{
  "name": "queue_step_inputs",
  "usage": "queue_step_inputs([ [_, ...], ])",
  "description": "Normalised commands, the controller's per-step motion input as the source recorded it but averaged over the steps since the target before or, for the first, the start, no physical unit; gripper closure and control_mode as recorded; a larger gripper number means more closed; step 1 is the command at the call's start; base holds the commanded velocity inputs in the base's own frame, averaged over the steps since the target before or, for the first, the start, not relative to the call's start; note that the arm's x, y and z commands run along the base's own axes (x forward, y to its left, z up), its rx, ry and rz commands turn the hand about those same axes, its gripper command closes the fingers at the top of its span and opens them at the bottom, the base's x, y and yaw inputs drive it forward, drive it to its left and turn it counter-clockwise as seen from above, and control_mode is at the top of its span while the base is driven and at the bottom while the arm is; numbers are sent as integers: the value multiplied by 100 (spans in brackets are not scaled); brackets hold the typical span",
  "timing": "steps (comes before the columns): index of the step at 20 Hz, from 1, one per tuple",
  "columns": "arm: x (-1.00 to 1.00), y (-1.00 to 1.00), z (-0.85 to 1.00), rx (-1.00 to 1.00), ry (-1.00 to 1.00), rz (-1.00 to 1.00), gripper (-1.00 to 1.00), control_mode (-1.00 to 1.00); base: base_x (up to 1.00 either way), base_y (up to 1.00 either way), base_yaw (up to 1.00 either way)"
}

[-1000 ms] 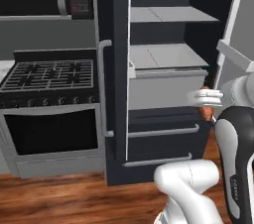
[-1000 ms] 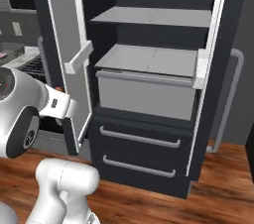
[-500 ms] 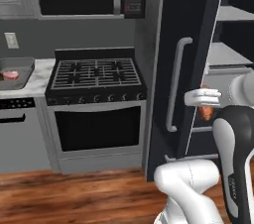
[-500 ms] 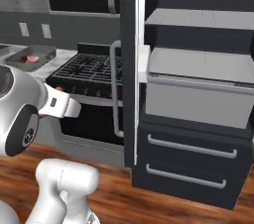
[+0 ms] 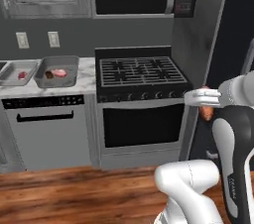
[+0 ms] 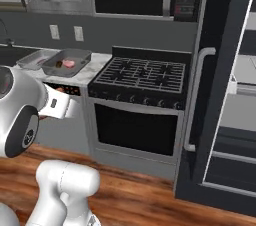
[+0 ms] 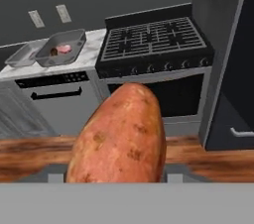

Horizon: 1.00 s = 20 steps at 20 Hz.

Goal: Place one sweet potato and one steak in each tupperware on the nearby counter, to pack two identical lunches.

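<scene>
Left base view: gripper (image 5: 207, 111) at right edge grips the potato (image 5: 206, 113); trays (image 5: 57, 72) sit upper left on the counter (image 5: 88, 82).

Right base view: trays (image 6: 67, 62) upper left.

Hand view: potato (image 7: 119, 136) centred low. Keep the grip firm; release low inside the tray lacking one.

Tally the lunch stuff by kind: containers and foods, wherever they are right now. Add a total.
Tupperware: 2 (left tupperware, right tupperware)
Steak: 2 (left steak, right steak, one per tupperware)
Sweet potato: 2 (brown sweet potato in the right tupperware, orange sweet potato in the gripper)
Total: 6
</scene>
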Motion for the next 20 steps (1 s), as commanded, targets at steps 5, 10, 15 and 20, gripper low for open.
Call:
queue_step_inputs([
  [5,0,0,0,0,0,0,100,100,71,100,-5],
  [10,0,0,0,0,0,0,100,100,100,100,-9],
  [15,0,0,0,0,0,0,100,100,80,97,-16],
  [20,0,0,0,0,0,0,100,100,56,100,-17],
])
